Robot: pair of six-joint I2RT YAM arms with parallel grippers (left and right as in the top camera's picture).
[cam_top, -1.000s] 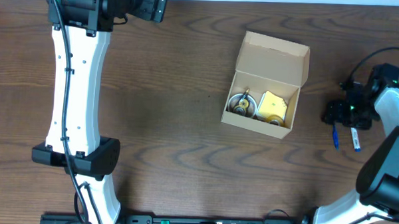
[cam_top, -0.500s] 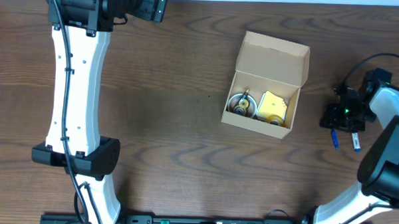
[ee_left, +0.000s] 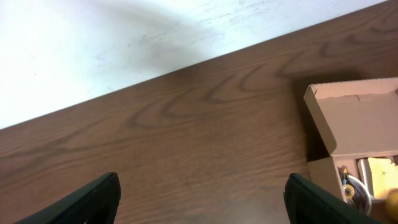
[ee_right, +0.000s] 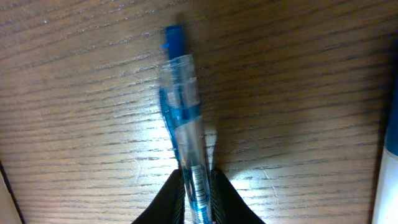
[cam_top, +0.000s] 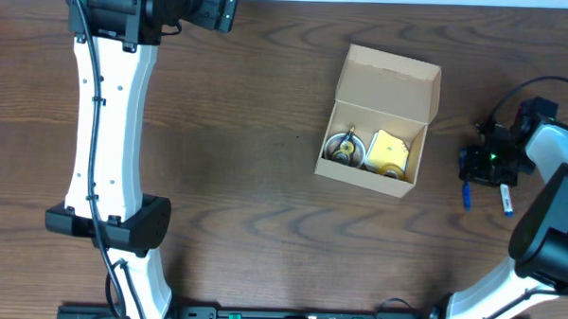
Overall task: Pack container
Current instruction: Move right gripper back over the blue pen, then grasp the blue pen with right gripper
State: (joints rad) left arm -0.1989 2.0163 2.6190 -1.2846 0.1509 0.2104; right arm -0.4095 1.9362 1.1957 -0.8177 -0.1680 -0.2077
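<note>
A: Surface is a dark wood-grain table (cam_top: pixel 263 206), with a pale wall (ee_left: pixel 93 43) along its 12 o'clock edge.

B: Left to right, please.

A: Left gripper (ee_left: pixel 202 196) sits at 11 o'clock. Its jaws are spread wide with nothing between them, unchanged over the last second. Box (cam_top: pixel 380 120) is at about 2 o'clock from table centre, flap open toward 12. Inside, a roll (cam_top: pixel 344 148) lies on the 9 o'clock side and a yellow item (cam_top: pixel 388 152) is just beside it at 3. The box has not moved.

B: And the change?

A: It's all at the right gripper (ee_right: pixel 198 185), at 3 o'clock near the table edge. A second ago its jaws stood apart above the pen (ee_right: pixel 181 106). Now they are pressed onto the barrel, pinching it near one end. Overhead, the pen has swung slightly toward 9 o'clock. A white marker (cam_top: pixel 505 198) lies just beside it, at the pen's 3 o'clock, untouched.

B: Meaning for the task?

A: My judgement is that the pick is secured but not lifted; the pen looks to lie on the wood. Next would be a lift and a carry toward 9 o'clock, to the box. The grip is off-centre, so the pen may droop or pivot in transit. Free room in the box looks tight, and I cannot tell whether the pen would lie flat.
</note>
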